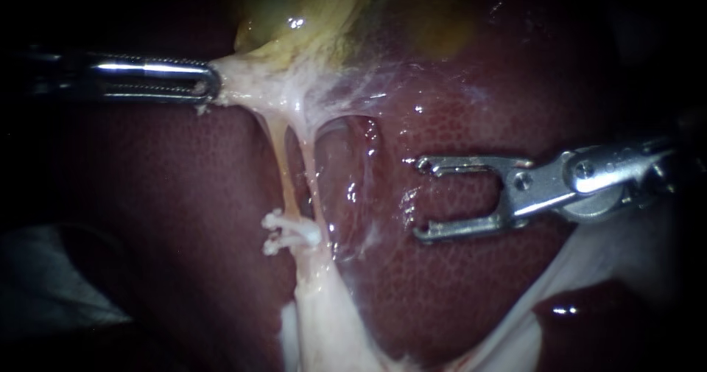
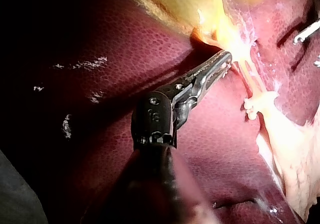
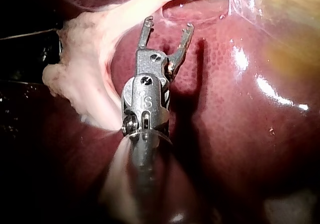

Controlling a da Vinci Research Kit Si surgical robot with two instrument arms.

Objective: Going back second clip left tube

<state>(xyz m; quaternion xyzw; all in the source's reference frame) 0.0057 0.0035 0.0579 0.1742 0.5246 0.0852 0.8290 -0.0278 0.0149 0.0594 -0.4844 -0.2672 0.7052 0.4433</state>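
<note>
— Right instrument (image 1: 423, 199), right of centre: jaws held apart, empty. Left instrument (image 1: 210, 86), upper left: jaws clamped on pale tissue (image 1: 243, 85).
— Clip (image 1: 291, 230) is seen on left tube (image 1: 277, 149), lower centre; a retreat kept clear of tissue is judged due.

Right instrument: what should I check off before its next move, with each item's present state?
1. Jaws of the right instrument open and empty: ok.
2. Those jaws apart from the tubes: ok.
3. The white clip in place on a tube: ok; fully closed: cannot tell.
4. Jaws of the left instrument shut on pale tissue, stretching it: ok.
5. Right instrument's lower jaw off the liver: cannot tell.
</note>
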